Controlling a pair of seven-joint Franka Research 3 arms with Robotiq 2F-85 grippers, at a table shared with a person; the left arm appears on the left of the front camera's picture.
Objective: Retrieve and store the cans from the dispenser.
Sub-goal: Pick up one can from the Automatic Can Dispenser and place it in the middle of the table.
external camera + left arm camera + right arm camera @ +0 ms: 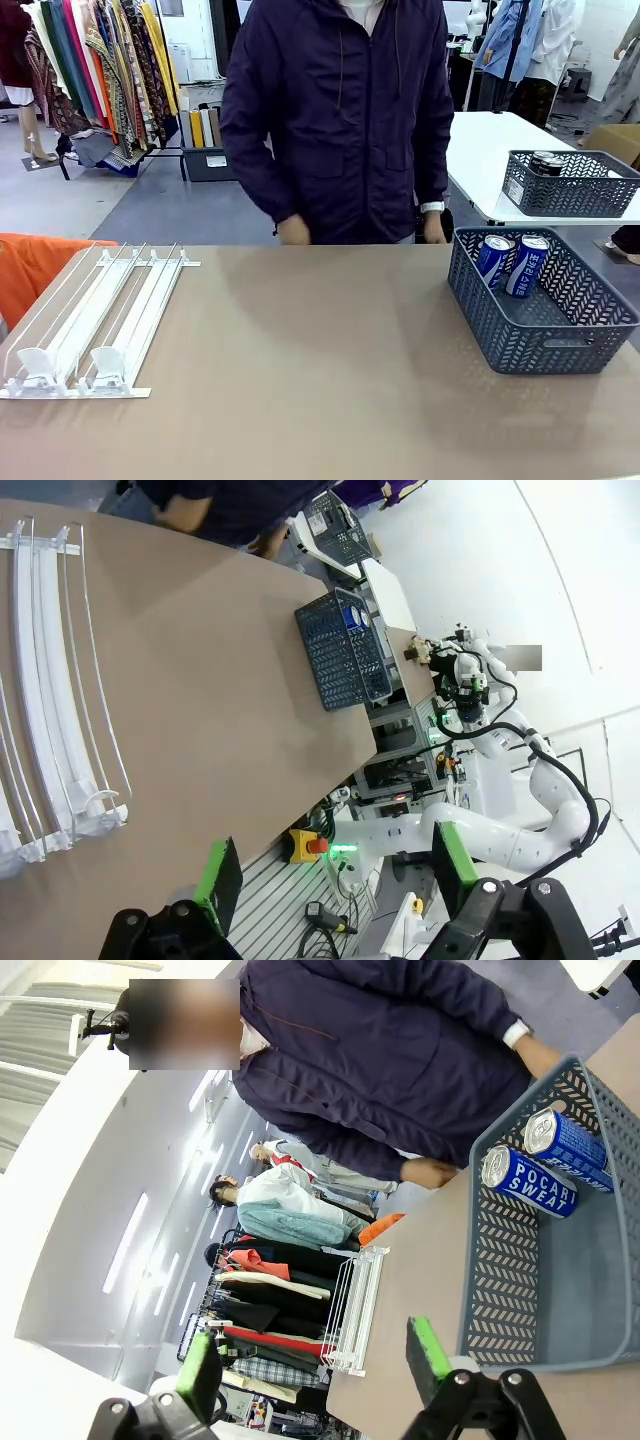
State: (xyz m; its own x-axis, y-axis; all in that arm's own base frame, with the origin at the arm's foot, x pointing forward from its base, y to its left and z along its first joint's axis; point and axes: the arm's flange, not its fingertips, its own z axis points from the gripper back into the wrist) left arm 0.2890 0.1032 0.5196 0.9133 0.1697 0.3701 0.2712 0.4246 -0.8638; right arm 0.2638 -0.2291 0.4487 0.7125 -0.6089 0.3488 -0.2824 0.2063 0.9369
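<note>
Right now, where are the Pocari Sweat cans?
Both blue Pocari Sweat cans lean side by side in the far-left corner of the grey mesh basket on the table's right side in the front view, near the person's hand.

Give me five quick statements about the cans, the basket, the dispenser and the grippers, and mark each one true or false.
1. Two blue cans lean in the near grey basket. True.
2. The dispenser has cans waiting in its lanes. False: its rails are bare, with just the white pusher blocks at the front lip.
3. The left gripper is shut on a can. False: its jaws stand wide apart and hold nothing.
4. The right gripper is open, above the table edge near the basket. True.
5. The person's hands are inside the basket. False: both hands hang at the table's far edge, outside it.
</note>
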